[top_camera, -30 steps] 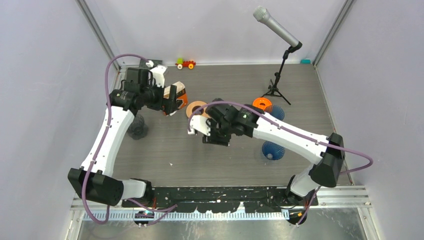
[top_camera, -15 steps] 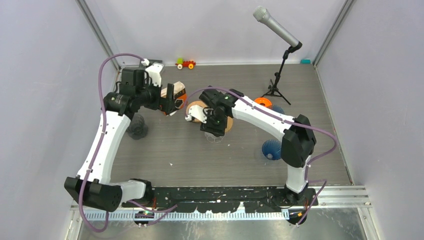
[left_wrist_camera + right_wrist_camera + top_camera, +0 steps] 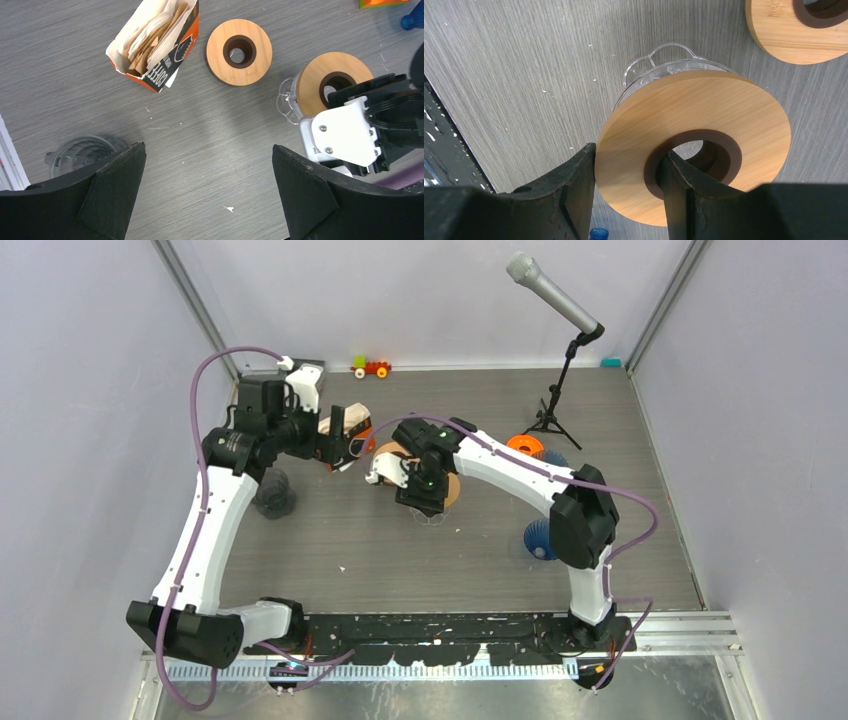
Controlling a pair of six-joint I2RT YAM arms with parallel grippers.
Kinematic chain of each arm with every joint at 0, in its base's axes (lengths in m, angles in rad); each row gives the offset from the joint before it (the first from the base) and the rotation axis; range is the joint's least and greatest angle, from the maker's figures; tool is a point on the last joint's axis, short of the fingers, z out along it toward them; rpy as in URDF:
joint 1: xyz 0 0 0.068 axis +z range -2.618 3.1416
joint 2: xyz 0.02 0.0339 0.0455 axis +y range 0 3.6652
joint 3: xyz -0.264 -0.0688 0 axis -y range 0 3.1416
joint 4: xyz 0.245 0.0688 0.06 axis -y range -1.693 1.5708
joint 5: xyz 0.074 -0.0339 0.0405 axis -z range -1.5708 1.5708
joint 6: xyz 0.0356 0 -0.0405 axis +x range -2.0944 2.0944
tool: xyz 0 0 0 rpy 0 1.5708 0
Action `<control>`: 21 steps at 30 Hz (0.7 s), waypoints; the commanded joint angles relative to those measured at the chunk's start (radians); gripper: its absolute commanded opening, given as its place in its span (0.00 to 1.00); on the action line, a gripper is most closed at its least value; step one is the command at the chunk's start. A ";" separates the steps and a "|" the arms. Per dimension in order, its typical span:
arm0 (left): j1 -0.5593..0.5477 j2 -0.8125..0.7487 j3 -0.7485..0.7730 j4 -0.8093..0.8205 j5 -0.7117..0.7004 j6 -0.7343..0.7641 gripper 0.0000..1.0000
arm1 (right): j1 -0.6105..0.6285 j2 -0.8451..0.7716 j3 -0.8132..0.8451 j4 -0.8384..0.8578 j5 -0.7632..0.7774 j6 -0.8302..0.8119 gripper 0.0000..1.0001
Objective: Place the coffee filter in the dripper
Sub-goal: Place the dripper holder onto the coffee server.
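Note:
The orange and black coffee filter box (image 3: 155, 47) lies open on the table with brown paper filters showing; in the top view (image 3: 362, 433) my left gripper partly hides it. My left gripper (image 3: 208, 150) (image 3: 340, 445) is open and empty, held high near the box. My right gripper (image 3: 629, 165) (image 3: 422, 495) is shut on the wooden collar of a glass dripper (image 3: 694, 150) (image 3: 325, 87), with one finger outside the collar and one in its hole. The dripper is tilted, with its glass cone towards the table.
A second wooden collar (image 3: 239, 51) (image 3: 392, 453) lies beside the box. A clear dripper (image 3: 273, 495) stands at the left. A blue dripper (image 3: 545, 540), an orange one (image 3: 525, 445) and a microphone stand (image 3: 555, 410) are at the right. A toy (image 3: 372, 367) sits by the back wall.
My right arm folded its elbow in and its gripper came down; the wooden collar now shows beside it. My left gripper drifted slightly back and left.

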 commanded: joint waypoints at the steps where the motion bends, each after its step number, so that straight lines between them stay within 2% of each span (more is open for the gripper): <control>1: 0.009 -0.033 0.016 0.044 -0.012 -0.003 1.00 | 0.004 0.011 0.051 0.013 0.004 -0.008 0.30; 21: 0.012 -0.045 0.009 0.047 -0.009 -0.003 1.00 | 0.003 0.047 0.023 0.059 0.021 0.001 0.36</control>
